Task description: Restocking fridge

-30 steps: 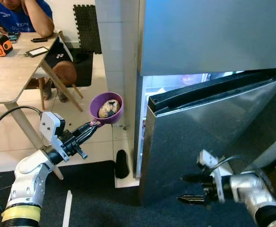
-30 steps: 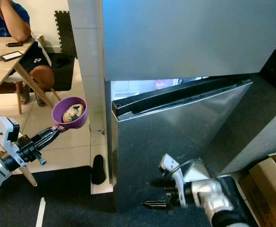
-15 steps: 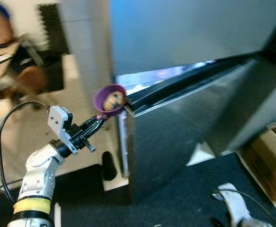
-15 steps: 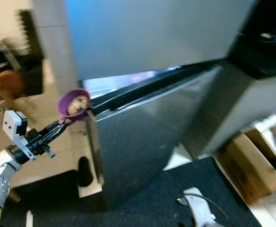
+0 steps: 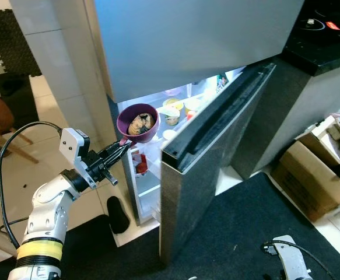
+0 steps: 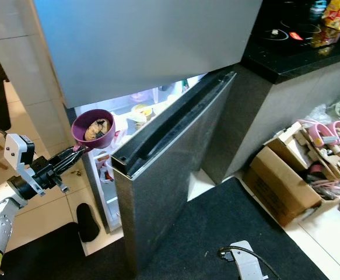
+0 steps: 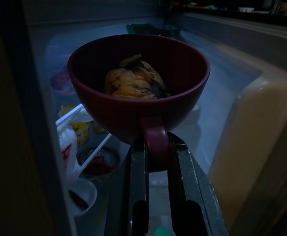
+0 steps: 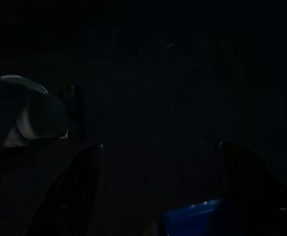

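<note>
A purple cup [image 5: 137, 122] with a handle holds browned food. My left gripper [image 5: 120, 153] is shut on that handle [image 7: 155, 147] and holds the cup upright at the left edge of the lit fridge compartment [image 5: 178, 111]. Shelves inside carry several small containers [image 5: 171, 115]. The lower fridge door [image 5: 216, 157] stands swung open to the right of the cup. My right arm [image 5: 291, 263] hangs low over the black mat. In the dark right wrist view my right gripper [image 8: 158, 189] has its fingers [image 8: 81, 187] wide apart with nothing between them.
A black mat [image 5: 239, 233] covers the floor before the fridge. Cardboard boxes [image 5: 312, 175] with pink items stand to the right, under a black counter [image 5: 327, 35]. A black slipper [image 5: 116, 214] lies by the fridge's left foot. A tiled pillar [image 5: 59, 64] rises on the left.
The camera has swung right. The fridge door now stands much wider open. My right gripper has left the door and dropped low. The cup has come up to the fridge opening.
</note>
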You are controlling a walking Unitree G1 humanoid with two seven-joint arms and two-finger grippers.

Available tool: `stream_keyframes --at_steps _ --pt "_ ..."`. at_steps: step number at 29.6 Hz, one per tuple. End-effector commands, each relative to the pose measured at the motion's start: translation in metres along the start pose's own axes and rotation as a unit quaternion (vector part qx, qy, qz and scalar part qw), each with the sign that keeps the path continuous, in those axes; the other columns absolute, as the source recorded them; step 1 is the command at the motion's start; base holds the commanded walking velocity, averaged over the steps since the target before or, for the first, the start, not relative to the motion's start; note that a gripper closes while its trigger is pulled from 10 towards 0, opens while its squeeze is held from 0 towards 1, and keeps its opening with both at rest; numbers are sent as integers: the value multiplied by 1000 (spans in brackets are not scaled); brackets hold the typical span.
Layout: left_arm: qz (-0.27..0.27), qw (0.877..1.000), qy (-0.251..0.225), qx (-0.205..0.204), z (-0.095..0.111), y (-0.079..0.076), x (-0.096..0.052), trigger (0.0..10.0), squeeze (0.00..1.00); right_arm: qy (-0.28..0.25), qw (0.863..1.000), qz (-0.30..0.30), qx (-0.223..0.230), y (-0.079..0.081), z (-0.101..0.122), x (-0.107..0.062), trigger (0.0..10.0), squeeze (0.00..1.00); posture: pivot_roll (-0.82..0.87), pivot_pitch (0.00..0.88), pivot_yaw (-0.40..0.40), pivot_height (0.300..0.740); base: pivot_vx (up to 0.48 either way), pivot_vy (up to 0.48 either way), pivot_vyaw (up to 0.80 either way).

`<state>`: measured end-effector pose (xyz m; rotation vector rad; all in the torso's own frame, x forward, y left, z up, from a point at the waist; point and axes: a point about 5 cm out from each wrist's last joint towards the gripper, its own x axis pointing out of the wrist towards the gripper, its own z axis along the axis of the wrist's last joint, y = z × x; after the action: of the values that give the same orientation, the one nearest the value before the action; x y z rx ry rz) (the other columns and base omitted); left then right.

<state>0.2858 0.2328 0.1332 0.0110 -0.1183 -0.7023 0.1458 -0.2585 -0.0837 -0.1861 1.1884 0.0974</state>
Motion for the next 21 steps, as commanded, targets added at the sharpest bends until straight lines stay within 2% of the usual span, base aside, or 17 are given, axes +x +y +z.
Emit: stream_keyframes --at_steps 1,7,13,16,17,18,20,21 --pt "-23 1000 -1 -2 -2 -9 5 10000 0 -1 1000 -6 5 -1 -1 0 10000 0 -50 0 -28 740 0 0 0" --pt "-76 997 20 -15 -11 -26 11 10000 0 20 1000 -22 -9 1 -9 1 10000 0 -50 0 -28 740 0 0 0" --pt "-76 996 31 -18 -17 -27 11 10000 0 29 999 -30 -13 2 -13 0 10000 0 -51 0 -26 740 0 0 0" --pt "-86 995 32 -24 -19 -32 13 10000 0 31 999 -30 -14 3 -14 1 10000 0 -48 0 -25 740 0 0 0" --pt "-102 994 28 -32 -20 -39 17 10000 0 32 999 -30 -14 3 -14 1 10000 0 -48 0 -25 740 0 0 0" --pt "-102 994 28 -32 -20 -39 17 10000 0 32 999 -30 -14 3 -14 1 10000 0 -48 0 -25 740 0 0 0" --pt "-149 988 19 -47 -22 -60 29 10000 0 33 999 -29 -16 5 -14 1 10000 0 -44 0 -26 740 0 0 0" --pt "-149 988 19 -47 -22 -60 29 10000 0 33 999 -29 -16 5 -14 1 10000 0 -44 0 -26 740 0 0 0"
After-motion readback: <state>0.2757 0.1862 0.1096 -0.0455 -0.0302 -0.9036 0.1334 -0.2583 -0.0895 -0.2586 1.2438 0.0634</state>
